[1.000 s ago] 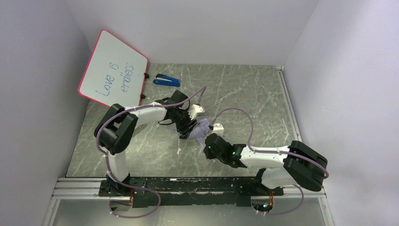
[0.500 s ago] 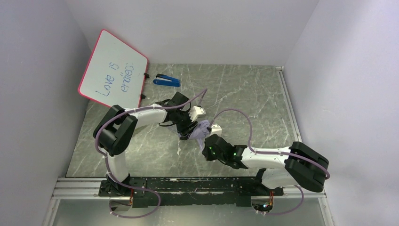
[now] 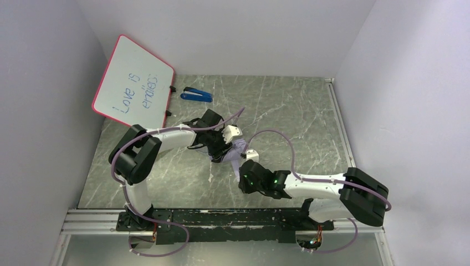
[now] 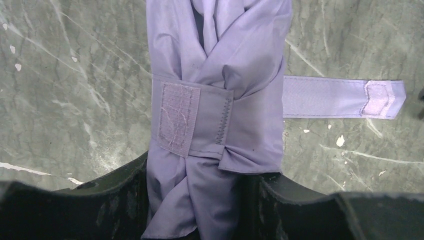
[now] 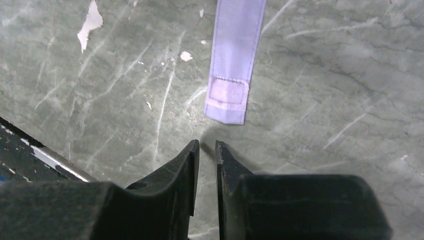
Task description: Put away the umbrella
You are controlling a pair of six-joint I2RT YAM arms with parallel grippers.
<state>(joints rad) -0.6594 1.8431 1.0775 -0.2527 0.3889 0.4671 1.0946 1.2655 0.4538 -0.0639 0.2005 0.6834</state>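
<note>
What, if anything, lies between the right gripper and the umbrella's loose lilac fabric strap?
Nothing visible does. Only bare grey marble table separates the right gripper, fingers slightly parted, from the lilac fabric strap, whose velcro end lies flat ahead. The left gripper clamps the pale lilac folded umbrella.

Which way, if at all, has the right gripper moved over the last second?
Yes. In the top view the right gripper has drawn back slightly toward the base rail, away from the umbrella.

Grey marbled table (image 3: 288, 111) bears a blue stapler (image 3: 197, 95), a whiteboard (image 3: 133, 81) and the umbrella strap (image 5: 232, 60).
</note>
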